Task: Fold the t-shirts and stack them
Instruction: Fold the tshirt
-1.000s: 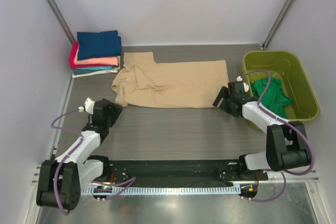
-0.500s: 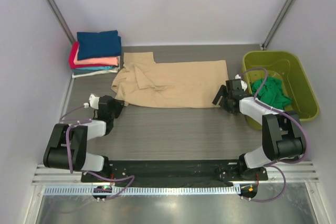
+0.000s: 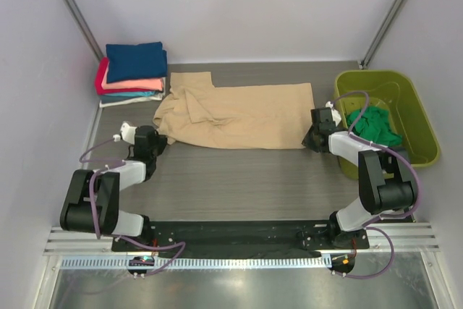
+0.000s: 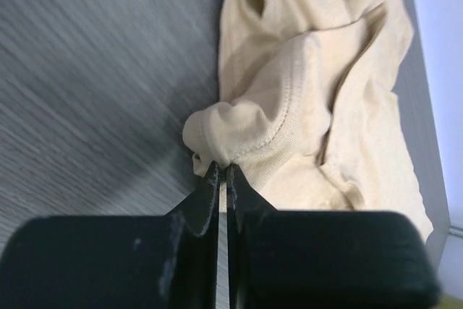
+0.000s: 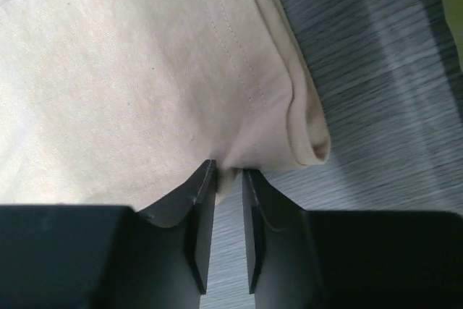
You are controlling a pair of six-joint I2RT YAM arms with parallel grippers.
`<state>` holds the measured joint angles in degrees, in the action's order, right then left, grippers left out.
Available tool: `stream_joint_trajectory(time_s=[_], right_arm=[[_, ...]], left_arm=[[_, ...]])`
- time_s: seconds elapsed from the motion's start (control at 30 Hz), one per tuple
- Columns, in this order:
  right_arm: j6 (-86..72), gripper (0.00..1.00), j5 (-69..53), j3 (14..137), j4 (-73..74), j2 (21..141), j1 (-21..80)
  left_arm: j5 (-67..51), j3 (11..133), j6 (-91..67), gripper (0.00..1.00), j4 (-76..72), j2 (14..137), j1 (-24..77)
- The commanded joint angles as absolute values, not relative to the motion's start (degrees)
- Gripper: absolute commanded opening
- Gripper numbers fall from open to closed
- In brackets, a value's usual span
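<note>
Tan beige cotton t-shirt (image 3: 235, 115) lay spread flat across the middle of the grey wood-grain worktop (image 3: 239, 179), long side running left-right, left end rumpled w/ a sleeve folded over.

Left arm sat low, elbow bent nr the worktop's left edge. Its forearm stretched fwd & a bit right, almost level w/ the surface, to the tee's near-left corner. Left tool (image 4: 221, 171) was pressed together, tips pinching a seamed bit of the edge there. The cloth puckered into a small knob right at the tips.

Right arm roughly mirrored it: elbow bent beside the tub, forearm angled fwd & left, low, to the tee's near-right corner. Right tool (image 5: 229, 173) was nearly closed, w/ a slim gap btwn the fingers & the hem edge caught btwn the tips. The folded hem corner lay on the worktop just right of it.

Stack of folded t-shirts (image 3: 134, 72) sat at the far-left corner, just beside the tee's left end: navy blue on top, then coral pink, red & teal under. Emerald green t-shirt (image 3: 372, 128) lay crumpled in the lime-green rectangular plastic tub (image 3: 405, 99) at far right, w/ the right arm's cable looped over the tub's near-left part.
</note>
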<state>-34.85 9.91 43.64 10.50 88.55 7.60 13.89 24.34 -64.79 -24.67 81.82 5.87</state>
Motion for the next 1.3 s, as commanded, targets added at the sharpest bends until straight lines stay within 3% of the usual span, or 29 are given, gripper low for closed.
stream_joint_trajectory(time_s=[0.0,0.07,0.1,0.23,0.33,0.53,0.63,0.8,0.93,0.97,1.07,1.27], right_arm=[[-36.03,0.2,13.36,43.16,10.64,89.91,6.5],[-35.95,0.11,13.53,43.24,10.55,90.26,6.42],[-35.95,0.01,13.54,43.33,10.55,90.52,6.33],[-36.03,0.01,12.3,43.33,10.81,89.04,6.07],[-37.08,0.01,13.09,42.63,11.16,85.27,5.98],[-37.27,0.01,13.1,42.28,13.88,80.69,5.98],[-37.27,0.01,12.83,39.91,14.41,78.93,6.06],[-38.32,0.01,11.17,34.2,14.68,74.28,6.06],[-37.8,0.02,9.58,31.47,15.73,69.88,6.06],[-37.44,0.3,9.49,31.12,16.17,69.26,5.98],[-36.83,0.69,9.4,31.9,17.57,67.94,6.06],[-35.6,0.73,8.18,34.71,21.26,62.07,6.5]], left_arm=[[17.93,27.33,-60.74,0.0,-21.2,76.91,4.75],[18.28,28.47,-59.33,0.0,-19.26,74.37,3.96],[18.28,28.91,-57.06,0.0,-18.47,73.49,3.69],[17.32,32.6,-49.85,0.0,-11.0,67.17,0.36],[22.83,36.9,-43.36,0.0,-3.44,61.03,0.26],[27.51,36.91,-43.76,0.01,3.15,54.41,0.26],[27.86,37.09,-46.13,0.15,11.05,51.43,0.26],[31.72,35.07,-52.11,0.2,23.79,39.31,-1.67],[34.81,34.45,-51.77,0.42,26.9,25.09,-1.93],[32.72,34.28,-51.25,0.43,26.55,23.92,-1.85],[28.05,34.19,-49.92,0.46,25.66,24.42,-1.85],[0.91,32.08,-45.88,0.51,16.01,39.17,-1.76]])
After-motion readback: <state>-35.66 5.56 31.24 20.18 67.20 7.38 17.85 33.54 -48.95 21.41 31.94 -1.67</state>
